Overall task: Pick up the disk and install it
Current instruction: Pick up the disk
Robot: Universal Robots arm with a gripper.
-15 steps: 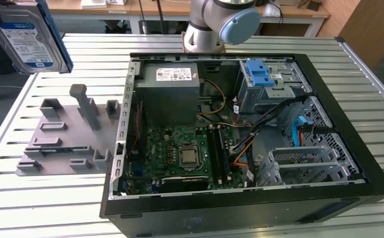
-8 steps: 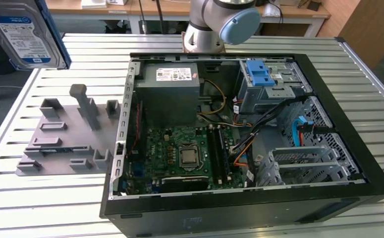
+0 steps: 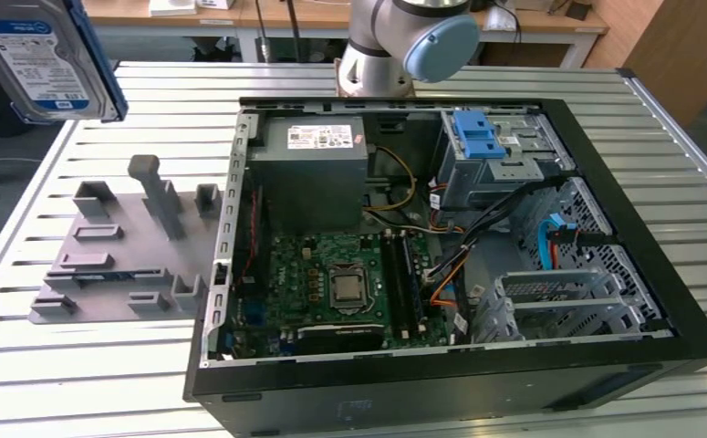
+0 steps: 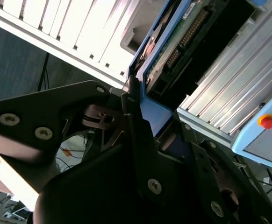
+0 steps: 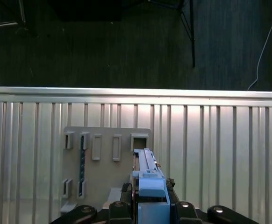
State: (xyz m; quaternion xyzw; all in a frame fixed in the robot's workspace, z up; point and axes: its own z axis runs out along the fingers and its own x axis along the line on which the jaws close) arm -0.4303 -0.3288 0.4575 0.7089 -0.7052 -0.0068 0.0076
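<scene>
In the second wrist view the hand (image 4: 152,116) is closed on the blue carrier frame of the disk (image 4: 173,42), pinching one end, so the pick-up looks done. In the exterior view the disk hangs label-out in the upper left of the frame, clear of the counter (image 3: 73,383). Beneath it lies the grey slotted holder (image 3: 109,274). Beyond, mid-frame, the open computer case (image 3: 451,379) lies on its side. Its metal drive bay (image 3: 512,164), lower right near a blue cable (image 3: 481,137), appears to be the destination. Installing is left.
</scene>
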